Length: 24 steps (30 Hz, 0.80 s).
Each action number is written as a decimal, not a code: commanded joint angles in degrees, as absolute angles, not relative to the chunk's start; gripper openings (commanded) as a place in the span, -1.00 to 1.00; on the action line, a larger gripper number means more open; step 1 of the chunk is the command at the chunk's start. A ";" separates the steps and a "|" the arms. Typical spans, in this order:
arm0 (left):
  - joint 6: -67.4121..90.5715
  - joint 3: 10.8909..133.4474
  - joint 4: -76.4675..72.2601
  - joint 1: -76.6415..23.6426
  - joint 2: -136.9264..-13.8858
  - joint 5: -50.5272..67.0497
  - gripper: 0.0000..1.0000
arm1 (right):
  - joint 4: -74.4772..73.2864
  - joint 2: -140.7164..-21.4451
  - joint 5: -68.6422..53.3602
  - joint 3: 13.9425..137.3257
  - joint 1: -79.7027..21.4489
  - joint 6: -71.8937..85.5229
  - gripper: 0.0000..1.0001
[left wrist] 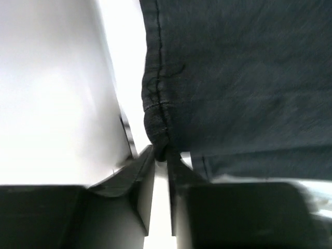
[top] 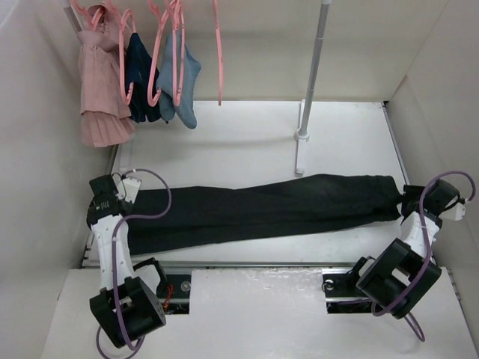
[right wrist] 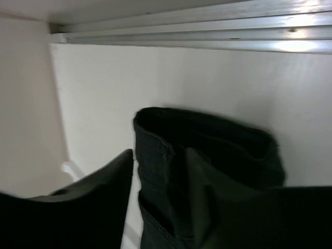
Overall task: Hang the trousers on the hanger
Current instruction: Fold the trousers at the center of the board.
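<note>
The black trousers [top: 262,206] lie stretched left to right across the white table. My left gripper [top: 129,193] is at their left end. In the left wrist view its jaws [left wrist: 162,153] are pinched on a hem corner of the trousers [left wrist: 244,78]. My right gripper [top: 408,200] is at the right end. In the right wrist view its jaws [right wrist: 155,176] are half open around the bunched trousers [right wrist: 207,150], with a thin gap beside the left finger [right wrist: 98,202]. The empty pink hanger [top: 218,52] hangs edge-on from the rail at the back.
Pink hangers at the back left carry a pink dress [top: 101,82], a navy garment [top: 141,75] and a light-blue garment [top: 183,82]. The rack's grey pole [top: 310,82] stands on a base [top: 301,157] just behind the trousers. Cream walls close both sides.
</note>
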<state>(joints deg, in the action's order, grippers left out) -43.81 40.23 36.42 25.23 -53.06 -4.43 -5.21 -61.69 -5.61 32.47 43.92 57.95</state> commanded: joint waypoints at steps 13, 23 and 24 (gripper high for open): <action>-49.33 51.13 48.78 25.66 -55.89 -6.61 0.13 | -19.50 -64.33 14.40 54.29 29.41 34.38 1.00; -43.59 31.42 25.36 14.87 -58.45 -6.58 0.09 | -21.71 -73.21 6.45 47.12 15.38 39.28 -0.29; -43.59 29.64 23.40 13.46 -59.23 -7.98 0.06 | -20.23 -74.34 5.02 44.85 14.86 39.98 -0.58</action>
<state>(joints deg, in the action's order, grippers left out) -45.30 35.35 31.68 16.38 -58.52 -4.40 -19.18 -72.71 9.85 48.49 15.18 37.50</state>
